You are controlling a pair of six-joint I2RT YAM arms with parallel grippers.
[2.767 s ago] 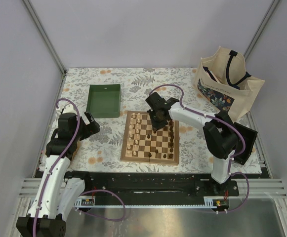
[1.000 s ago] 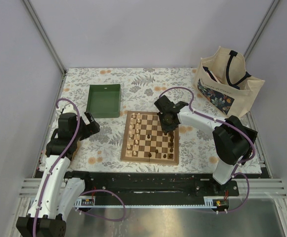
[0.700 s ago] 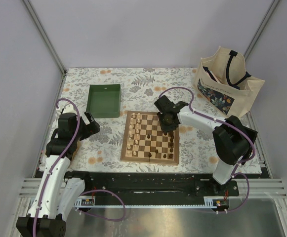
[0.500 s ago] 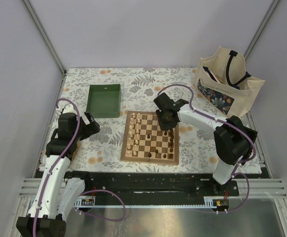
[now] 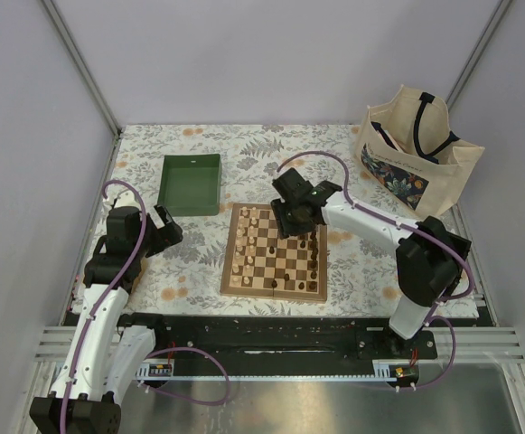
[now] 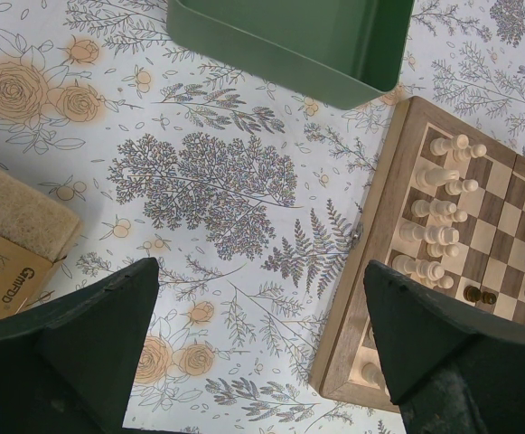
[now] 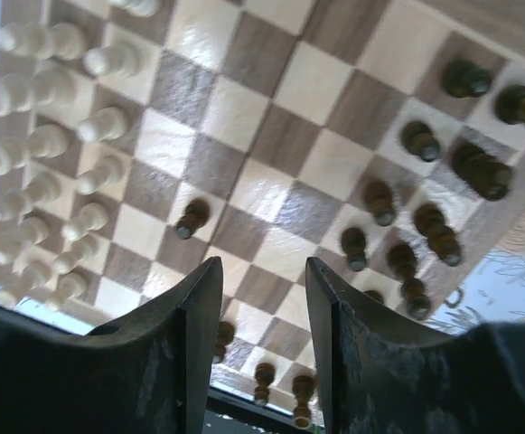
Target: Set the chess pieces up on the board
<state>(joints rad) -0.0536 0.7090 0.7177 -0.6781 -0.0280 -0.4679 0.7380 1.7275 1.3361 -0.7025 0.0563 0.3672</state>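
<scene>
One right claw (image 7: 260, 271), parted, overhangs the board (image 7: 244, 108).

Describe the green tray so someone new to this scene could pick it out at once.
On the flowered tablecloth, find the wooden chessboard at the centre. Just beyond its far left corner sits the green tray: a dark green rectangular box with upright walls, unlike the cream tote bag at far right.

Entry: the board (image 5: 274, 253) is laid at the middle of the worktop (image 5: 244, 149). The chess pieces (image 5: 244, 246) are stood on it: one side's in the two left files, the other's mostly in the right files, a few along the near edge. A tray (image 5: 191, 183) is placed behind-left of the board, apart from it. A bag (image 5: 416, 149) is stood behind-right.
</scene>
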